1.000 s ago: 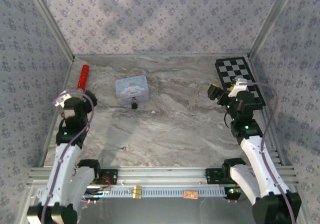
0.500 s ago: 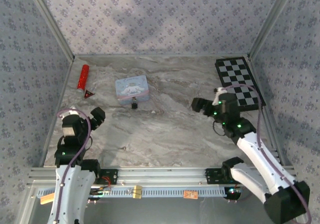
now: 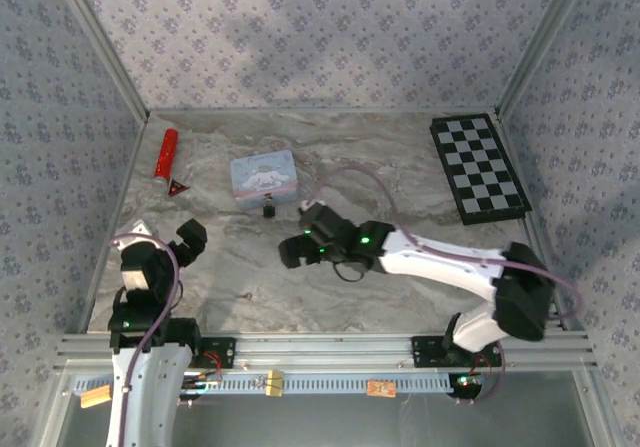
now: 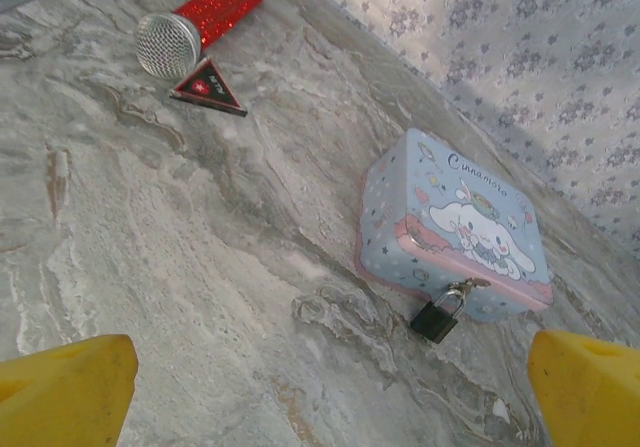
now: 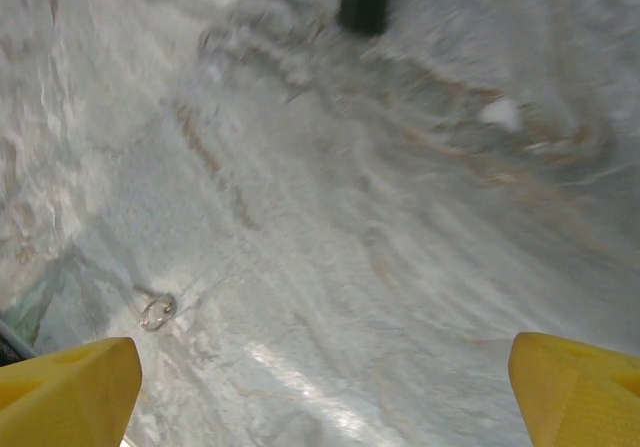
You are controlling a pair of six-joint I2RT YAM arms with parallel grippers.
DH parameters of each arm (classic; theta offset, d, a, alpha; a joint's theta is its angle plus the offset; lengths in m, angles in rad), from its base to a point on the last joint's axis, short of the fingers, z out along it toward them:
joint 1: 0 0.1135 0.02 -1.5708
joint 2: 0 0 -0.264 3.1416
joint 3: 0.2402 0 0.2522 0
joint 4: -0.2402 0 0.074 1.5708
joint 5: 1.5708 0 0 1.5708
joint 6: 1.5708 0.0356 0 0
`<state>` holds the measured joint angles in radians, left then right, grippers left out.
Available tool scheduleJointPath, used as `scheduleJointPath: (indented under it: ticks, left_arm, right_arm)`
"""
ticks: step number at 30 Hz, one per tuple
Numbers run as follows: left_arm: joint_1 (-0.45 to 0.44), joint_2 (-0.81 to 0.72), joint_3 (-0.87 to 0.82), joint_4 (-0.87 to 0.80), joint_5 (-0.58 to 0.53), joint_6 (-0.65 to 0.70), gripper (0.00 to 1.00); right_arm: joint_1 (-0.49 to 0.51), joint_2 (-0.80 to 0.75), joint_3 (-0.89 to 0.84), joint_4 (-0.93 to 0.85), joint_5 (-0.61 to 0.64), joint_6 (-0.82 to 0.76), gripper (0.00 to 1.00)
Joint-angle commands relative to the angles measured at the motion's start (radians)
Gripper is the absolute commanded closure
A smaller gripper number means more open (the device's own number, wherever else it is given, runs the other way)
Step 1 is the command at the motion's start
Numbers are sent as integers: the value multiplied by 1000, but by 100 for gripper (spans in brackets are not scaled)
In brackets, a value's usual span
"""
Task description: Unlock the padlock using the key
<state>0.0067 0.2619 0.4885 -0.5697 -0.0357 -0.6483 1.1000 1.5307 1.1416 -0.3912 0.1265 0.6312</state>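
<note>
The tiny dark padlock [image 3: 269, 208] with its silvery shackle hangs from the clasp of the light-blue cartoon tin [image 3: 264, 177]; in the left wrist view the padlock [image 4: 437, 319] rests on the table against the tin [image 4: 455, 227]. A small silvery ring-shaped piece [image 5: 157, 312], apparently the key, lies flat on the marble near the front [image 3: 248, 293]. My right gripper [image 3: 300, 233] stands open over mid-table, just in front of the blurred padlock [image 5: 363, 7], nothing between its fingers [image 5: 322, 392]. My left gripper [image 3: 185, 239] is open at the near left, empty [image 4: 325, 397].
A red glitter microphone [image 3: 166, 152] and a small dark triangle [image 3: 178, 188] lie at the far left. A chessboard [image 3: 478, 167] sits at the far right. Patterned walls close in the table on three sides; a metal rail runs along the near edge.
My right arm has swung from beside the chessboard leftwards to mid-table, close to the padlock. The left arm pulled back slightly toward the near edge, uncovering the small dark triangle.
</note>
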Motion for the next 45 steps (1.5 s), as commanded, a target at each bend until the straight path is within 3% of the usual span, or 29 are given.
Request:
scheduleJointPath:
  ticks: [1, 8, 14, 34, 45]
  left_arm:
    - [0, -39, 21, -40, -56, 3, 0]
    - [-2, -107, 23, -66, -102, -6, 0]
    - [-7, -148, 16, -81, -131, -18, 0]
    - [-47, -199, 2, -90, -178, -25, 0]
    - [-54, -199, 1, -90, -184, -25, 0]
  right_arm:
    - [55, 142, 163, -140, 6, 26, 5]
    - [117, 426, 447, -322, -72, 28, 9]
    - [122, 575, 612, -415, -147, 28, 16]
    - [133, 809, 886, -567, -302, 12, 50]
    - [134, 862, 943, -620, -341, 7, 62]
